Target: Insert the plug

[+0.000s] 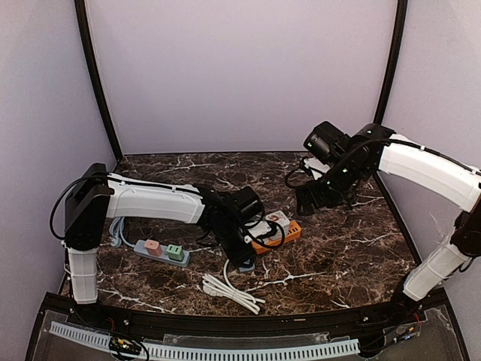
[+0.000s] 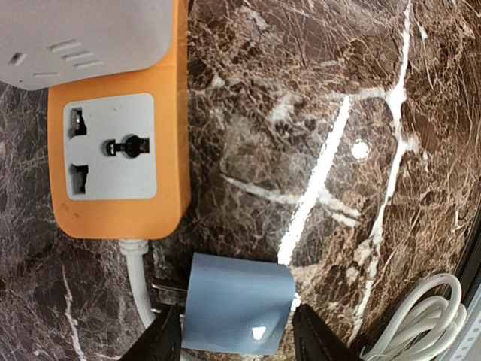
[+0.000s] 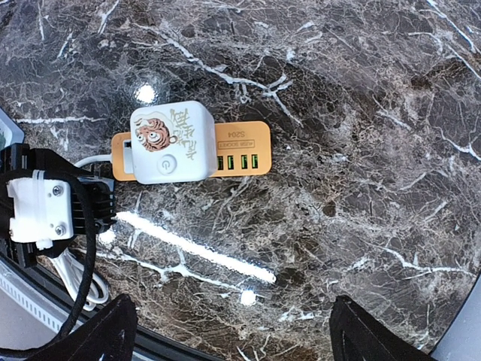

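Beside the orange strip (image 2: 113, 219) the left arm (image 1: 150, 201) stoops low, left fingers (image 2: 161, 340) seemingly pinching the blue plug (image 2: 237, 301); right fingers (image 3: 105, 335) wide.

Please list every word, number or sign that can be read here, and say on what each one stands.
White glint, no sign or words: on the blue-grey plug.
Power-button symbol: on the white cube sitting on the orange power strip.
Brush-style characters, same cube: too stylised for me to read.
Small print on the strip's orange face: perhaps "S204"; the rest is too small.
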